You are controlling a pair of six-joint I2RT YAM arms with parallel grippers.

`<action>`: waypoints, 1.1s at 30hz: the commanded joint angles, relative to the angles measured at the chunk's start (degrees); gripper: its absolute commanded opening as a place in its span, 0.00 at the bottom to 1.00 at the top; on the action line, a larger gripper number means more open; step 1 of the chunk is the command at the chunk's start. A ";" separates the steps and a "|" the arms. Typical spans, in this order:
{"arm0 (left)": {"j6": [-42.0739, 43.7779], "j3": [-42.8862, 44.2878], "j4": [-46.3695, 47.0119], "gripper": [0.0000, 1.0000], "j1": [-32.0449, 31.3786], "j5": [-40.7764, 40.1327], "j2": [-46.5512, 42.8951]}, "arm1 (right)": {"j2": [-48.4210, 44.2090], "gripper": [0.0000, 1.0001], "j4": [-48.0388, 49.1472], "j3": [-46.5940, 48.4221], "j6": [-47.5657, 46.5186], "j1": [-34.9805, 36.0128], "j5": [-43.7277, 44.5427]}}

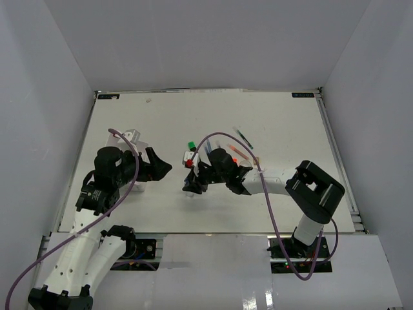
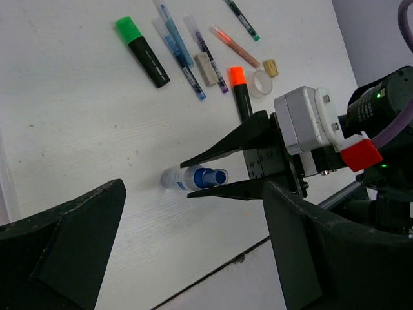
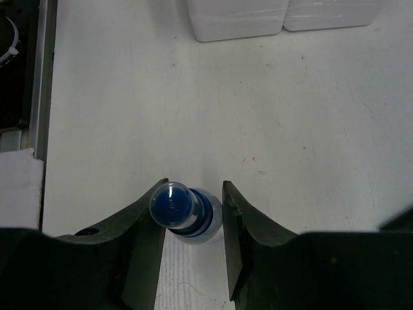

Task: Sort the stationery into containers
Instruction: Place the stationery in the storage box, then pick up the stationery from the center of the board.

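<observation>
While the right arm was stretched across the white table [image 2: 77,129] toward the left arm's side, the right gripper [image 3: 193,187] was pinching the blue-capped bottle [image 3: 186,213], with one black finger against each side of the clear body just below the cap. The bottle sat low over the table, a little in front of the arm bases, with its cap tipped toward the right wrist camera. Whether its base touched the surface could not be told. The left gripper [image 1: 161,166] hung near it and pointed at it, its fingers spread wide apart.

The organizer tray [image 3: 239,22] lay well apart from the bottle on the left half of the table. In the overhead view the left arm partly hid it, and its compartments could not be seen into.

The rest of the stationery lay loose on the table in a cluster beyond the right gripper:
- A green-capped highlighter [image 2: 143,53] lay at one end.
- Two blue pens [image 2: 175,40] lay side by side next to it.
- A grey block [image 2: 205,68] sat between one blue pen and a purple-tinted pen [image 2: 210,58].
- An orange-capped highlighter [image 2: 241,93] lay just beside a clear tape roll [image 2: 261,84].
- A tan block [image 2: 271,67] sat near the roll.
- A pink pen [image 2: 235,47] and a green pen [image 2: 242,11] lay farthest out
</observation>
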 commanded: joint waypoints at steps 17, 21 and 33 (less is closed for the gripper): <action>-2.90 -0.31 3.26 0.98 -0.28 6.96 0.06 | -13.83 0.93 0.73 -8.44 -1.26 0.24 4.76; -4.57 0.40 4.05 0.98 -1.24 5.99 2.08 | -23.69 0.90 -5.06 -13.27 -1.35 -0.03 10.91; -9.49 4.35 5.90 0.98 -17.13 -13.58 13.14 | -50.68 0.90 -16.68 -23.47 3.30 -2.57 33.59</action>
